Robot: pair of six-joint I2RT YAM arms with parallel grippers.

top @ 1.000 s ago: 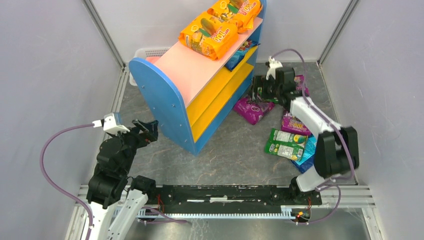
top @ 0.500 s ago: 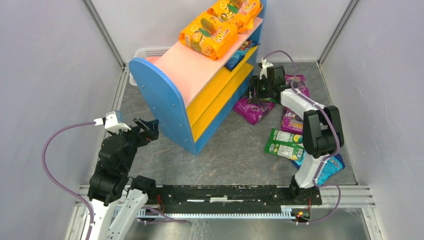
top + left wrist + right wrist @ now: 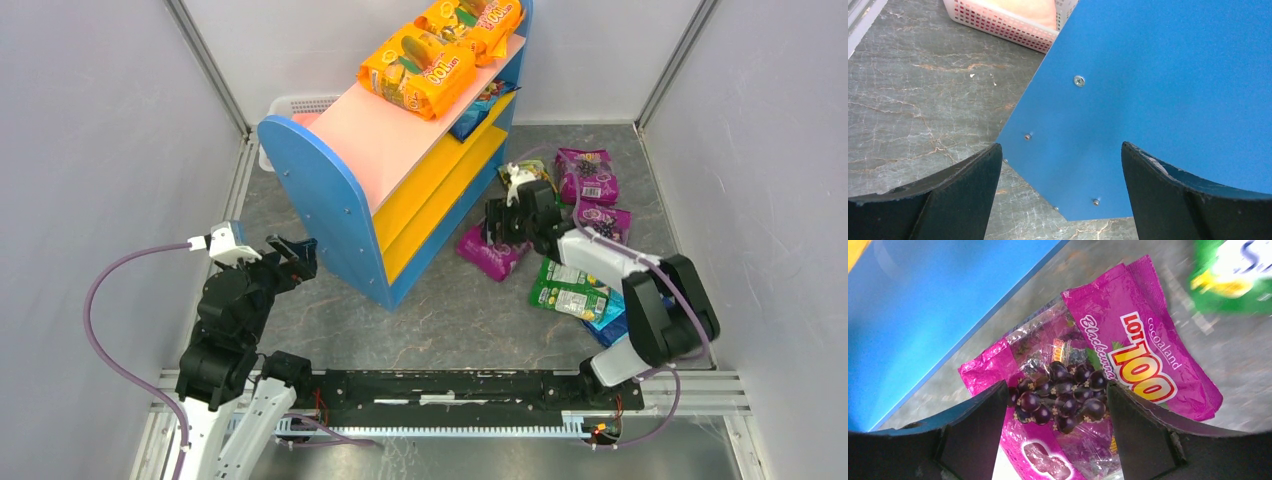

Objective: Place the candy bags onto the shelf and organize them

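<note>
The shelf [image 3: 322,205] has blue side panels, a pink top and yellow inner boards. Two orange candy bags [image 3: 415,70] lie on its pink top, and a blue one [image 3: 480,106] sits on the upper yellow board. A purple bag [image 3: 490,252] lies on the floor by the shelf's open front. My right gripper [image 3: 497,226] is dragging it along, with the bag [image 3: 1098,375] between the fingers and the grip just starting to open. My left gripper [image 3: 291,260] is open and empty, facing the shelf's near blue panel [image 3: 1158,100].
Two more purple bags [image 3: 587,175] [image 3: 598,220], a green bag [image 3: 568,290] and a blue one [image 3: 612,318] lie on the floor to the right. A white slatted basket [image 3: 295,105] stands behind the shelf; it also shows in the left wrist view [image 3: 1003,25]. Grey walls close in on both sides.
My right arm has swung from the shelf's far end towards the near left, and now is dragging the purple bag by the shelf. The left arm has barely moved.
</note>
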